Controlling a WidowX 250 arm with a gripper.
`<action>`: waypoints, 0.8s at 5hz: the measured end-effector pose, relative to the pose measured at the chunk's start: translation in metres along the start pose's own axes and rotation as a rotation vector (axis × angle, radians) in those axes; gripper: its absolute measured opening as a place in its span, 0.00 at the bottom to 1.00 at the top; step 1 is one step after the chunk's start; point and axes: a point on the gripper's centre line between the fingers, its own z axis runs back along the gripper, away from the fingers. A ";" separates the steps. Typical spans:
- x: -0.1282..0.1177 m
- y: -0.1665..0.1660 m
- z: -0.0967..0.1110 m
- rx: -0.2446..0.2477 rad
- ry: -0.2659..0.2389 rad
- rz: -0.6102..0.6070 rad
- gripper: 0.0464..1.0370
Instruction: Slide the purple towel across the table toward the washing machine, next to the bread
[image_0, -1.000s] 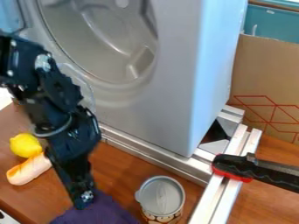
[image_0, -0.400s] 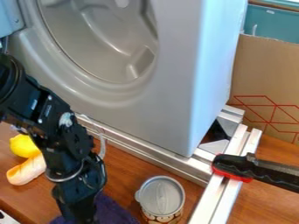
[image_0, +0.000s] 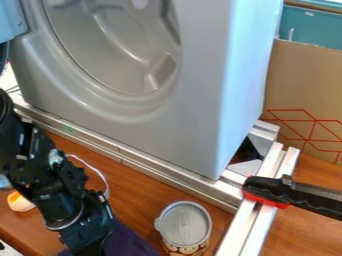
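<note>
The gripper (image_0: 90, 248) hangs low at the bottom left, over a dark purple cloth (image_0: 127, 241); its fingertips are hidden from sight. Right of the cloth stands a can (image_0: 184, 225) with a grey lid. Behind the arm on the left, the end of a pale orange-and-cream bread-like toy (image_0: 19, 202) peeks out.
A large grey machine shell (image_0: 167, 120) with a round opening stands behind, on metal rails (image_0: 153, 172). A black-and-red clamp (image_0: 274, 192) juts in from the right over the rails. A cardboard box (image_0: 304, 90) is at the right.
The arm has come down and toward the bottom edge, its upper part shifting left. It now covers the yellow lemon and most of the bread-like toy.
</note>
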 end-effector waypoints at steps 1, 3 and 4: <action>-0.001 0.003 -0.001 0.014 0.008 0.032 0.96; -0.024 0.066 0.013 0.177 0.115 0.101 0.96; -0.016 0.085 0.018 0.199 0.086 0.072 0.96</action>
